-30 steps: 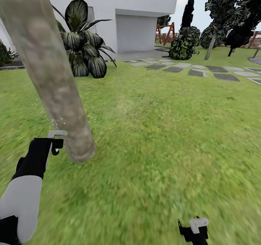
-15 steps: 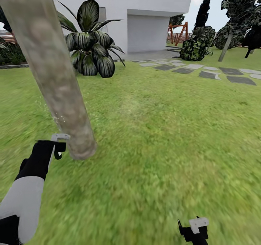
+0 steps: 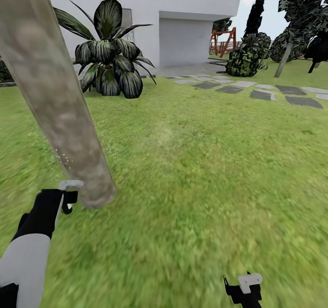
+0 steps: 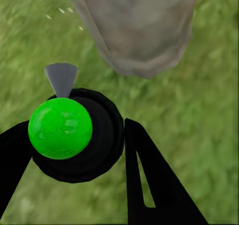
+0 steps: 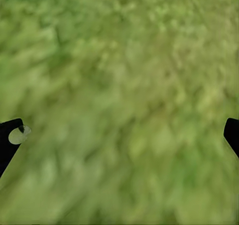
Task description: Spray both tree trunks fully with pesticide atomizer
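Observation:
A thick, pale grey-brown tree trunk (image 3: 59, 103) leans across the left of the head view and meets the grass close in front of me. My left gripper (image 3: 64, 199) is shut on the pesticide atomizer (image 4: 60, 127), a black body with a bright green round top. Its grey nozzle (image 3: 71, 185) points at the trunk's base (image 4: 139, 30) from just beside it. Small white specks (image 3: 64, 158) hang by the trunk above the nozzle. Low over bare grass, my right gripper (image 3: 243, 287) is open and holds nothing. Another tree (image 3: 284, 57), with a pale leaning trunk, stands far off at the right.
Green lawn (image 3: 196, 162) spreads ahead and to the right. A broad-leaved dark plant (image 3: 109, 53) stands before the white house (image 3: 191, 21). Grey stepping stones (image 3: 255, 91) cross the far right, with a dark bush (image 3: 246, 57) behind them.
The head view has shifted, first turning so the scene slid right. My left gripper with the atomizer now sits lower in the picture beside the trunk's base. The right gripper is unchanged.

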Robot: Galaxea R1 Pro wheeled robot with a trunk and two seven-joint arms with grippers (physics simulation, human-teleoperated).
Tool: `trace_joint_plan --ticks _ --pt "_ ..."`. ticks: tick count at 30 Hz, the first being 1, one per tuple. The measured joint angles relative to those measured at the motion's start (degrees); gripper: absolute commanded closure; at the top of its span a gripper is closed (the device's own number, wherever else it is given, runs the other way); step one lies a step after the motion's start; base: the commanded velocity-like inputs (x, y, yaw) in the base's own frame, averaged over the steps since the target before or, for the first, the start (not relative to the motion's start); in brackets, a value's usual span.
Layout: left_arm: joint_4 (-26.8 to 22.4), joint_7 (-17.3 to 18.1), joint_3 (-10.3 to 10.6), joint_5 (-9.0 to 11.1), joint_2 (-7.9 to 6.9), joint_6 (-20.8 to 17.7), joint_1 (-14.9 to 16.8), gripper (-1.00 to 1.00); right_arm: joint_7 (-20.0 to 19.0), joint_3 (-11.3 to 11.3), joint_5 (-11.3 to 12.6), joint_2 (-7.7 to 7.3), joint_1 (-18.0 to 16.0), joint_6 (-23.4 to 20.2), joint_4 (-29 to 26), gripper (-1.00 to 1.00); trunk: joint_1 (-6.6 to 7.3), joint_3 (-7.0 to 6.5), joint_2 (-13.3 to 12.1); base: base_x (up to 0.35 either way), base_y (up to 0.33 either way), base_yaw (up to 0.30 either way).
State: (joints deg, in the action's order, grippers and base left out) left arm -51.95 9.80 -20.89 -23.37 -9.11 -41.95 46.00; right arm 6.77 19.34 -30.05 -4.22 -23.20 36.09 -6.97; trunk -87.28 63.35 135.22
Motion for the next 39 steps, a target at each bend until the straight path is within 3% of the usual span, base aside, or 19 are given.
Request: trace_joint_plan --ticks 1,3,5,6,7,9,11,12,16,23,27,35,39 --pt "0.8 0.0 0.0 0.1 1.14 2.1 -0.4 1.0 0.0 0.0 0.0 0.0 0.0 0.0 0.0 -1.0 0.0 0.0 0.0 0.001 0.0 0.0" --pt "3.0 -0.1 -0.4 -0.6 1.32 4.1 -0.4 1.0 0.0 -0.1 0.0 0.09 0.0 0.0 0.0 -1.0 0.0 0.0 0.0 0.0 0.0 0.025" --pt "4.3 -0.1 -0.7 -0.9 -0.43 4.9 -0.5 1.0 0.0 -0.1 0.0 0.15 0.0 0.0 0.0 -1.0 0.0 -0.01 0.0 0.0 0.0 0.187" --pt "4.6 -0.1 -0.7 -0.8 -2.51 5.0 -0.5 1.0 0.0 -0.1 0.0 0.17 0.0 0.0 0.0 -1.0 0.0 -0.01 0.0 0.0 0.0 0.255" --pt "4.8 -0.1 -0.7 -0.8 -3.63 5.1 -0.5 1.0 -0.1 -0.1 0.0 0.17 0.0 0.0 0.1 -1.0 0.01 -0.01 0.0 0.0 0.0 0.267" --pt "4.9 -0.1 -0.7 -0.3 -4.21 5.1 -0.6 1.0 -0.1 -0.1 0.0 0.17 0.0 0.0 0.1 -1.0 0.0 0.0 0.0 0.0 0.0 0.273" --pt "5.3 0.0 -0.6 0.3 -3.58 5.1 -0.7 1.0 -0.1 -0.1 0.0 0.23 0.0 0.0 0.1 -1.0 0.0 0.0 0.0 0.0 0.0 0.162" --pt "5.9 0.0 -0.7 0.7 -2.48 5.1 -0.7 1.0 -0.1 -0.1 0.0 0.22 0.0 0.0 0.0 -1.0 0.0 0.0 0.0 0.0 0.0 0.062" --pt "5.8 -0.1 -0.8 0.5 -0.82 5.2 -0.7 1.0 0.0 0.0 0.0 0.12 0.0 0.0 0.0 -1.0 0.0 -0.01 0.0 0.127 -0.082 0.013" --pt "6.5 -0.6 -0.7 0.0 -1.58 5.4 -0.7 1.0 0.0 0.0 0.0 0.0 0.0 0.0 0.0 -1.0 0.0 0.0 0.0 0.218 -0.181 0.0" --pt "6.6 -4.0 -0.5 0.7 -0.78 5.4 -0.7 1.0 0.0 0.0 0.0 0.0 0.0 0.0 0.0 -1.0 0.0 0.0 0.0 0.137 -0.243 0.0" --pt "6.6 -4.5 -0.6 0.9 -0.34 6.2 -0.7 1.0 0.0 0.0 0.0 0.07 0.0 0.0 0.0 -1.0 0.0 -0.01 0.0 0.012 -0.271 0.188" --pt "6.5 -4.7 -0.7 0.8 2.41 8.9 -0.7 1.0 0.0 0.0 0.0 0.01 0.0 0.0 0.0 -1.0 0.0 0.0 0.0 0.109 -0.25 0.028"
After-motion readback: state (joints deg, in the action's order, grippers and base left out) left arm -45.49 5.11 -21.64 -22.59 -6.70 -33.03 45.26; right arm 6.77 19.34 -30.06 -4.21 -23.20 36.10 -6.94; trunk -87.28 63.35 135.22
